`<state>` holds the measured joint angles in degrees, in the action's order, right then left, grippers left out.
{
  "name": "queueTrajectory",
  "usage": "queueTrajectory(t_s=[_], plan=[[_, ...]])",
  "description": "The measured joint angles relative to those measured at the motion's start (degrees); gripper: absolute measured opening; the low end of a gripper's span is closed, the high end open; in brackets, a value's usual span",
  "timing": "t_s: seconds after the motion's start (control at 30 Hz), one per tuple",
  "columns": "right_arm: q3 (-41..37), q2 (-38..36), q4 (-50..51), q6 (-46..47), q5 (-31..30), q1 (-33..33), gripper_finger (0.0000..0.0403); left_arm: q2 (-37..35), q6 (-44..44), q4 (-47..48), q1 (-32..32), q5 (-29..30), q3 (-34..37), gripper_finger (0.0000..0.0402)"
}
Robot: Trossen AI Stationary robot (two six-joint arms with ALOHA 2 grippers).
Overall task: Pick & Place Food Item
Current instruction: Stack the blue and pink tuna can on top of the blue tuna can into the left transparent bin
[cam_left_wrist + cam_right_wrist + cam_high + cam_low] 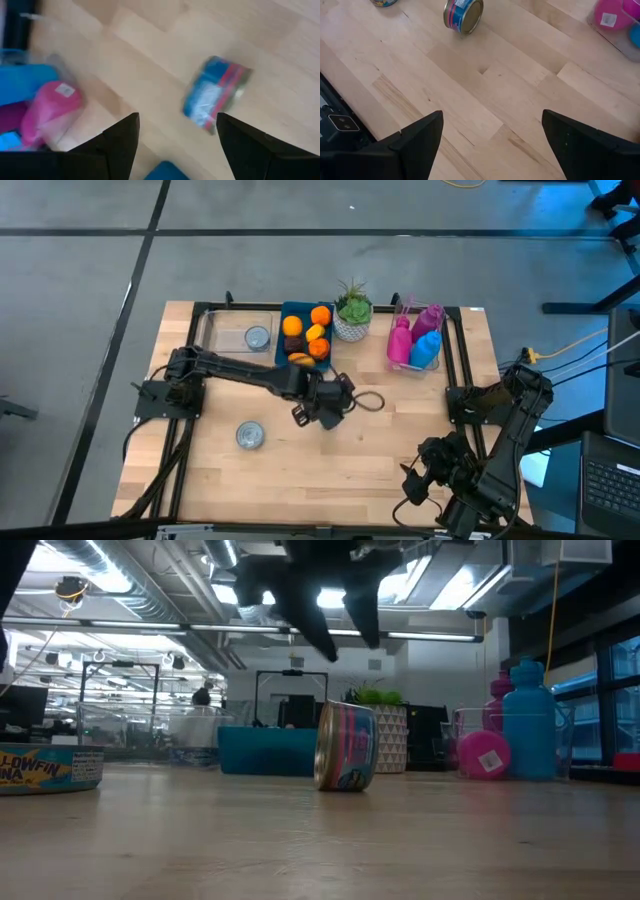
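Note:
A tuna can (347, 747) with a blue and red label lies on its curved side on the wooden table (330, 470), near the middle. My left gripper (338, 635) hangs open above it with nothing between its fingers; its wrist view shows the can (215, 95) below and ahead of the gripper (177, 117). A second can (250, 435) lies flat toward the near left. My right gripper (492, 115) stands open over the table's near right part (420, 480), holding nothing.
A blue tray (290, 315) with oranges and other food stands at the back, beside a potted plant (352, 315). A clear box with a can (257, 337) is at the back left. Pink and blue bottles (418, 340) are in a clear bin at the back right.

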<state>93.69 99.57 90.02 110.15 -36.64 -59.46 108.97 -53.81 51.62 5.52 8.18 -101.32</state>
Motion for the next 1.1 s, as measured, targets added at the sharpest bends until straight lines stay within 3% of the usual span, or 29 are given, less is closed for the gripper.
queueTrajectory(t_s=[0.33,1.1], plan=[[0.00,0.00,-0.01,-0.29,0.00,0.00,0.0341,1.88,1.16,2.31,-2.99,-7.87,-0.26,0.0255],[0.00,0.00,-0.67,-2.62,-0.55,-0.84,0.0341,7.21,0.48,2.04,-1.46,-9.72,-0.31,0.0255]])
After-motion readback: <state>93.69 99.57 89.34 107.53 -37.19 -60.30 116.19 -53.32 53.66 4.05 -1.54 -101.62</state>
